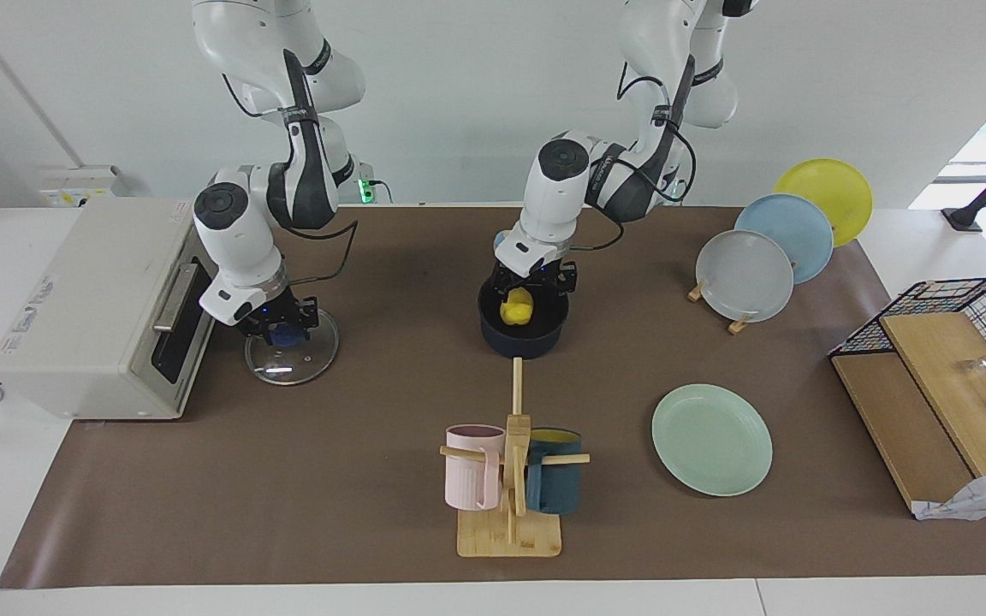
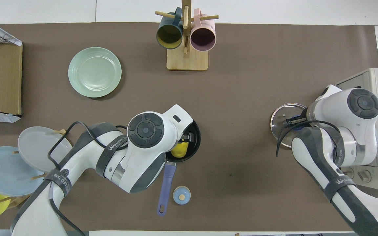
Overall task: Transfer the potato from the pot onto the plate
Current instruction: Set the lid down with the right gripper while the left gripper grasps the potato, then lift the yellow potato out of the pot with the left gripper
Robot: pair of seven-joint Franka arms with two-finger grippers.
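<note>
The potato [image 1: 516, 307] lies in the pot [image 1: 524, 337], my left gripper [image 1: 532, 287] down over it, jaws spread wide, gripping nothing. My wrist hides half the potato from overhead; the facing view shows it whole. The plate [image 1: 711, 439] lies well apart. My right gripper [image 1: 280, 328] holds the glass lid [image 1: 291, 352] by its knob.

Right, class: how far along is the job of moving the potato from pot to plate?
Done: the glass lid is off the pot, under the right gripper at its knob. In hand: the left gripper is open just above the potato, which is not yet lifted. Left: grasp it, lift it and carry it to the bare mint-green plate.
</note>
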